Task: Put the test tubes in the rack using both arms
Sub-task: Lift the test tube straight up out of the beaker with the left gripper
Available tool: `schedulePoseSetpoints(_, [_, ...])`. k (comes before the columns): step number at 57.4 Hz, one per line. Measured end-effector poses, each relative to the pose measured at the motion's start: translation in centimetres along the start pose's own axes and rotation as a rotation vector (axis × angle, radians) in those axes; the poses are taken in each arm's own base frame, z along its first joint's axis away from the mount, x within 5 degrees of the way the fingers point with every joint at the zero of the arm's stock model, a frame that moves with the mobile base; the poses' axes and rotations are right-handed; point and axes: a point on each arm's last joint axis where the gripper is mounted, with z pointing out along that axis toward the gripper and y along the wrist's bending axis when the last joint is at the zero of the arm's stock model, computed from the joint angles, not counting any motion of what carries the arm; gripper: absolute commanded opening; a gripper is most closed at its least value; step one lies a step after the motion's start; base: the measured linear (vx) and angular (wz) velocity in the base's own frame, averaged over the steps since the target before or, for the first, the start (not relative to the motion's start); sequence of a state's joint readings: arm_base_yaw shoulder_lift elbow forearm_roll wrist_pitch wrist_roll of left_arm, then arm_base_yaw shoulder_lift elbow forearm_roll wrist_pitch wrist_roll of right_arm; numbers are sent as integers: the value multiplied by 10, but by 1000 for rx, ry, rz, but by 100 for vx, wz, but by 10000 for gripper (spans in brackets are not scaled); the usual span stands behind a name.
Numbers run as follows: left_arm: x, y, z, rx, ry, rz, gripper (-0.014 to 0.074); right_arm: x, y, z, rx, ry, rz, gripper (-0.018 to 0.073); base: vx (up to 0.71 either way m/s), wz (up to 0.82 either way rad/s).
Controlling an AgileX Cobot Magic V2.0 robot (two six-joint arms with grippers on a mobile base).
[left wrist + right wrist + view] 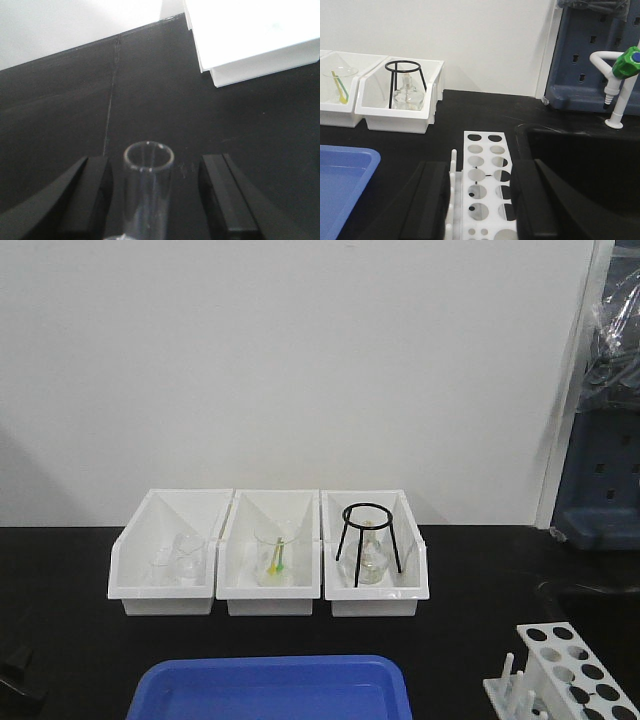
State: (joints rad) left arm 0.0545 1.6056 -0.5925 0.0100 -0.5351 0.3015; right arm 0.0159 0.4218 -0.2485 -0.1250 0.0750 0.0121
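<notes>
A clear glass test tube (148,195) stands upright between the fingers of my left gripper (156,159), rim up. It sits between the fingers with a clear gap on each side, so this gripper is open. The white rack (482,175) (565,670) stands at the table's front right, pegs along its left side. The holes that show hold nothing. My right gripper (481,164) is open, its fingers straddling the rack's near half. My left gripper's jaw tips show at the lower left edge of the front view.
Three white bins (165,595) stand in a row at the back with beakers, a flask and a black tripod ring (368,540). A blue tray (270,690) sits front centre. A black sink (580,150) and a green-handled tap (625,65) lie right of the rack.
</notes>
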Motion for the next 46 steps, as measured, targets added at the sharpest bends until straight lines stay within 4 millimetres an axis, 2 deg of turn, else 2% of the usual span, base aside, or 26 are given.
schedulePoseSetpoints(21, [1,0,4,-2,-6,7,479,0,0,0,0,1,0,375,0,0])
schedulePoseSetpoints(46, [0,0,4,-3,-11,7,273,0,0,0,0,1,0,375,0,0])
